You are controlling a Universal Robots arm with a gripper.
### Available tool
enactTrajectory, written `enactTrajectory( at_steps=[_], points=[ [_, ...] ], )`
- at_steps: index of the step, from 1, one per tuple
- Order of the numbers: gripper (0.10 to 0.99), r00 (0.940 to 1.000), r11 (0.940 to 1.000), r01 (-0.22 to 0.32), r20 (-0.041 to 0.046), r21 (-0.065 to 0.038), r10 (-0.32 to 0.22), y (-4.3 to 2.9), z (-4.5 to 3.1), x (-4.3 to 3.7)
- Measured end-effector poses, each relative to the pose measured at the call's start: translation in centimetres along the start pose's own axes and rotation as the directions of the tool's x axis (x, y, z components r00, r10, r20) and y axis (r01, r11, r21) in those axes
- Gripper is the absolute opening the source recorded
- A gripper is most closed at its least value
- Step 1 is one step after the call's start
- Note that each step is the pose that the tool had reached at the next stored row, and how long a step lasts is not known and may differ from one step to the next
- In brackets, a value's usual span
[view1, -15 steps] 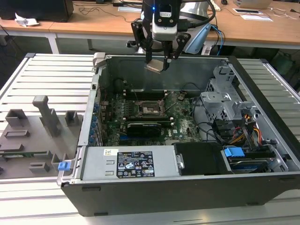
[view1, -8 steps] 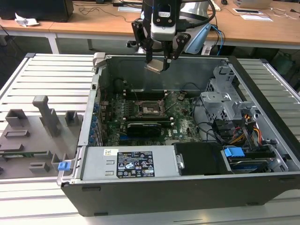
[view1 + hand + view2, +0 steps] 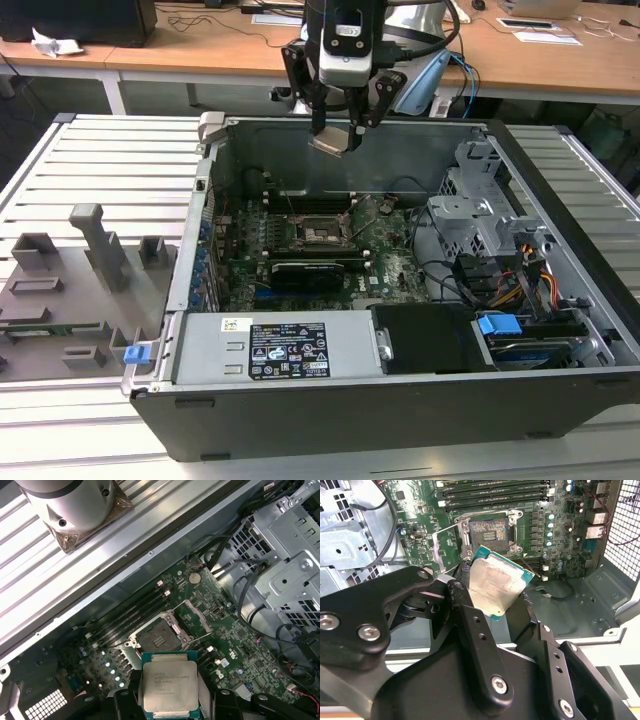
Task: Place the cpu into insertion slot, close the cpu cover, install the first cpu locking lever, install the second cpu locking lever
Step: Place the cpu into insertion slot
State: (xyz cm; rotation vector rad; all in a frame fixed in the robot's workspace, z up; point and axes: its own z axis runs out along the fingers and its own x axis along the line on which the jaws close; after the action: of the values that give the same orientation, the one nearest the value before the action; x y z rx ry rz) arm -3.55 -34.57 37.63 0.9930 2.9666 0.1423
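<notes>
Above the open case (image 3: 290, 160), jaws clamp the cpu (image 3: 333, 140), the bare insertion slot (image 3: 322, 232) lying at its six o'clock in the exterior view; a tilted descent could bend the slot's pins.

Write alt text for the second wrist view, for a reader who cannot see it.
The gripper, jaws shut on the cpu, hangs above the open socket of a green motherboard inside a computer case.
</notes>
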Motion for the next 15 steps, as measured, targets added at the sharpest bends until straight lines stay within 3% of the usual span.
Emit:
enactTrajectory(
  at_steps=[15],
  points=[
    [0.529,0.9988,0.9989,-0.048,0.0042,-0.001,0.048,0.0,0.01,0.0]
  ],
)
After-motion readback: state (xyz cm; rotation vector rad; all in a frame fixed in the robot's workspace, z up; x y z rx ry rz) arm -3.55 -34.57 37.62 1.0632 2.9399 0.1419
